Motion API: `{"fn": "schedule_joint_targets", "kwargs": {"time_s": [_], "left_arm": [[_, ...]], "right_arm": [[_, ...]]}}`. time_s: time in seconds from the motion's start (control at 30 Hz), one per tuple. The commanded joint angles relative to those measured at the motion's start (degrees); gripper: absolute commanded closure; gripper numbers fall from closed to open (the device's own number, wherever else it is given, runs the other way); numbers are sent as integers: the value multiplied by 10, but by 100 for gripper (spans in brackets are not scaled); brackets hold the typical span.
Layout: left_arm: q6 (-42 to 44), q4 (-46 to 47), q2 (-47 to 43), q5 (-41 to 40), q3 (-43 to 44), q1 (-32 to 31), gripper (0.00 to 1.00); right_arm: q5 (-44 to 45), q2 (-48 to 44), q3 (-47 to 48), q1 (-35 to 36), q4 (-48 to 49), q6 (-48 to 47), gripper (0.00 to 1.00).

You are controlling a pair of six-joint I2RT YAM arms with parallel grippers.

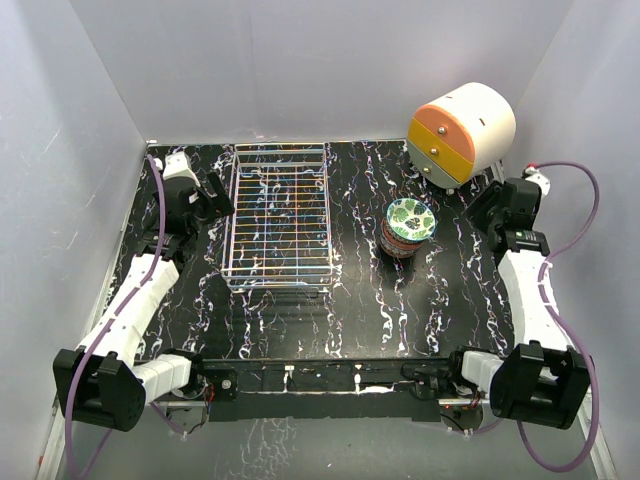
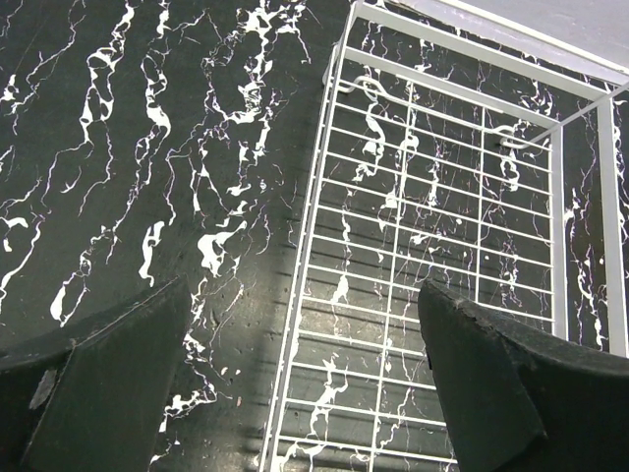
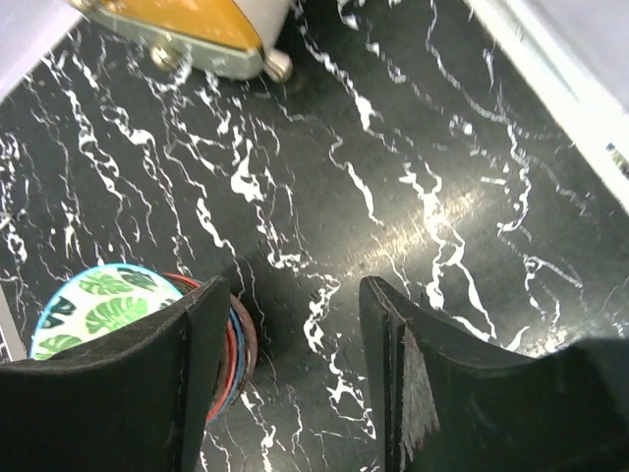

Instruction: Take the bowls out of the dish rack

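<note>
One pile of bowls [image 1: 408,228] on the black table [image 1: 350,320] with white streaks, each bowl sitting inside the next. Up on it, the top bowl [image 3: 93,305], white inside with green leaves. Red and blue rims peeking out below. Too hard to count how many in the pile.

Left of the pile and well apart from it, the dish rack [image 1: 280,215]. Silver wire, low sides, flat on the table toward the back.

Behind the pile and a bit to the right, a round white and orange drawer box [image 1: 462,130] near the back corner.

Near the pile on its right, but apart from it, the right gripper [image 3: 295,285]. Fingers apart, gripping nothing, only black table between them.

By the left edge of the rack, the left gripper [image 2: 300,290]. Fingers spread wide, gripping nothing, up over the rack's side wire.
</note>
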Motion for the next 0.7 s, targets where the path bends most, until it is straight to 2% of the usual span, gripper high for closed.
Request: {"fn": "schedule_joint_targets", "kwargs": {"time_s": [0.0,0.17,0.43,0.53,0.67], "left_arm": [[-1,7,-5,9,-2,1,3],[-1,7,-7,11,-3,1,3],[2,17,-7,47,-3,1,3],[4,16,-4,54,-1,1,3],[-11,32,-10,135,4,1,3]], "right_arm": [[-68,11,-40,-42,64,23,43],[-115,33,-74,-78,89,32,45],[-166,72,-110,-81,130,46,65],[-187,85,-123,-80,142,48,68],[-218,98,-144,-80,168,54,68]]}}
